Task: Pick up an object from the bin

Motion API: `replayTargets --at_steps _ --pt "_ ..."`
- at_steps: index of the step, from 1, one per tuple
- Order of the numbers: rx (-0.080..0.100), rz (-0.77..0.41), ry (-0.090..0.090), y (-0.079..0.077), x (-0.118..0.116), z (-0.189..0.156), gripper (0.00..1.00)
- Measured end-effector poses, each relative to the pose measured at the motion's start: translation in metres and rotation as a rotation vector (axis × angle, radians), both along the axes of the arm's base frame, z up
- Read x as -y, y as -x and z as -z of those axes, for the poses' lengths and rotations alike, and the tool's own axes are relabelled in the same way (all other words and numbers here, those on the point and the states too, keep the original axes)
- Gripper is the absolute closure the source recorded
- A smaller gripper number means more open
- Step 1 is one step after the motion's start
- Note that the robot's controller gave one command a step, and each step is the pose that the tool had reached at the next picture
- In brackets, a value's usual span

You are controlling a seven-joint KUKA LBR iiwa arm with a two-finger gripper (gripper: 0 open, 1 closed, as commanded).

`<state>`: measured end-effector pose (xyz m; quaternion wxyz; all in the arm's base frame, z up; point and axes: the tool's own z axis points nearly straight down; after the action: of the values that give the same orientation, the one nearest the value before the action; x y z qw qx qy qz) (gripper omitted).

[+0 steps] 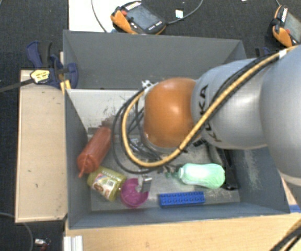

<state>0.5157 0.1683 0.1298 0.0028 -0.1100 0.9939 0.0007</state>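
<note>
Red squeeze bottle, jar (105, 184), cup (134, 193), brick (182, 198) and bottle (203, 174) lie left to right.

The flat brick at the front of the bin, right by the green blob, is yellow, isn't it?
Not quite. The brick is blue, not yellow, as the camera view shows. The rest is right: it lies flat at the front of the bin, right by the green blob.
</note>
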Motion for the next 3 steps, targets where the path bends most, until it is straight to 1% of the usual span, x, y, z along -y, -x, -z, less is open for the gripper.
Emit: replayTargets --at_steps 1,2,3 --pt "0.002 -0.115 0.000 0.006 -0.014 -0.027 0.00" --pt "-0.006 -0.339 -0.001 0.036 -0.070 0.002 0.00" --pt "0.020 -0.543 0.003 0.034 -0.086 0.052 0.00"
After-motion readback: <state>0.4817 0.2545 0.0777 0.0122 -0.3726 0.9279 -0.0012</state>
